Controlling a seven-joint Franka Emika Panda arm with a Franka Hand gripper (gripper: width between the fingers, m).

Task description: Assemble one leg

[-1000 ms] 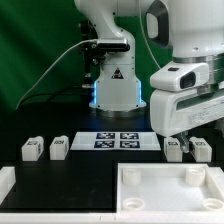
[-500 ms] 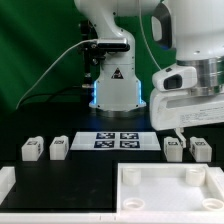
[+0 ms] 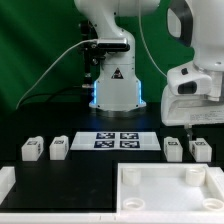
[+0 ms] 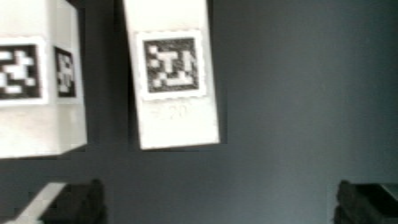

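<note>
Bright, even light fills the exterior view, nearly washing out the white arm housing (image 3: 195, 85) above the claw (image 3: 189, 131), while the black desk (image 3: 90, 175) below it reads dull and dark. The wrist view is dimmer and soft: the legs (image 4: 178, 85) ahead of the claw have smeared tags, and its dark fingertips (image 4: 71, 200) are out of focus.

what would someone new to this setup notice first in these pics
The big white robot arm fills the back centre, and its open two-finger gripper hangs over two small white tagged plastic leg blocks at the exterior view's right. Two matching leg blocks sit at that view's left, and a large flat white square panel lies in front.
</note>
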